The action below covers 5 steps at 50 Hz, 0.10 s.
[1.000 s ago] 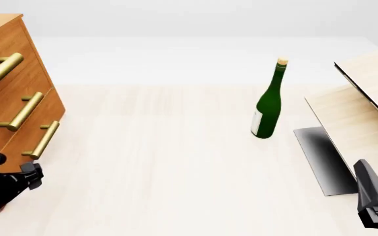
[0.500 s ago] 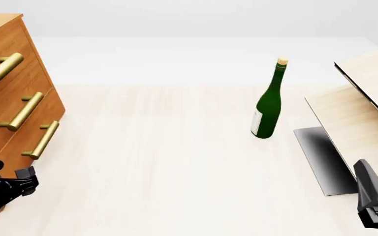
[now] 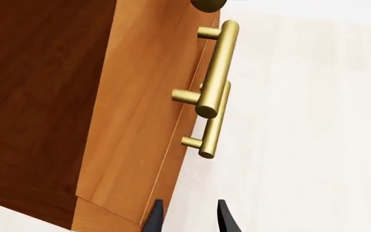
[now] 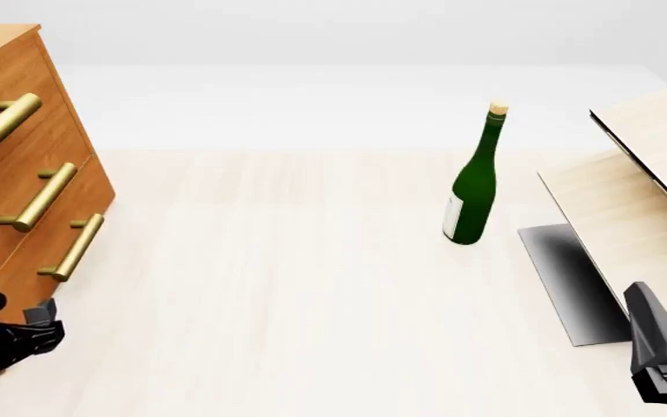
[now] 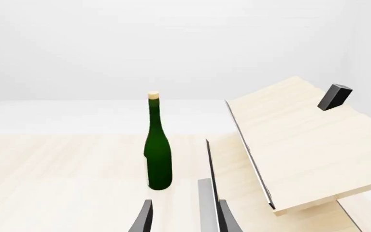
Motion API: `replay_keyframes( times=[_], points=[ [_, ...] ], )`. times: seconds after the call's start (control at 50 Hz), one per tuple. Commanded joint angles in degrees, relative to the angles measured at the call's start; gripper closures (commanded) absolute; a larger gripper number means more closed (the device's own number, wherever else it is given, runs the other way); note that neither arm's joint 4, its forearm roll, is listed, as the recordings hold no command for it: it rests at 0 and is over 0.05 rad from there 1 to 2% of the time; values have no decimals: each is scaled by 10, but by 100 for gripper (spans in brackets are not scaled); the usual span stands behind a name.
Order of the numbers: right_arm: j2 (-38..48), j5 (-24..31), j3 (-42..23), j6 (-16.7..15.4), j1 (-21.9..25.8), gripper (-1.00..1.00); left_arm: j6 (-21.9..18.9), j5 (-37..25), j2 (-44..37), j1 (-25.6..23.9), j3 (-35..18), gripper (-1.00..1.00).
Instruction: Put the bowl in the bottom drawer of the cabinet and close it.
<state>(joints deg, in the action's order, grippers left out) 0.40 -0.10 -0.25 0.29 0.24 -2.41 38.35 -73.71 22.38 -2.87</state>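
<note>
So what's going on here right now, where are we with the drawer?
Neither arm holds anything. The left gripper sits open low beside the cabinet, below the bottom drawer, whose brass handle is untouched; all three drawers look shut. The right gripper idles open on the right side, facing the green bottle and the pale slanted panels. No bowl is in view.

bare simulated tabletop scene: pale wood table, blank white backdrop, flat-rendered cabinet and green bottle
</note>
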Motion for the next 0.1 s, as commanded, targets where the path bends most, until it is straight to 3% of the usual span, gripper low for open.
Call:
replay_keyframes(
  times=[0.02,0.1],
  points=[
    [0,0,0,0,0,-100,-45,26,7,60,-4,-100],
    [0,0,0,0,0,-100,-49,32,9,64,-1,-100]
  ],
)
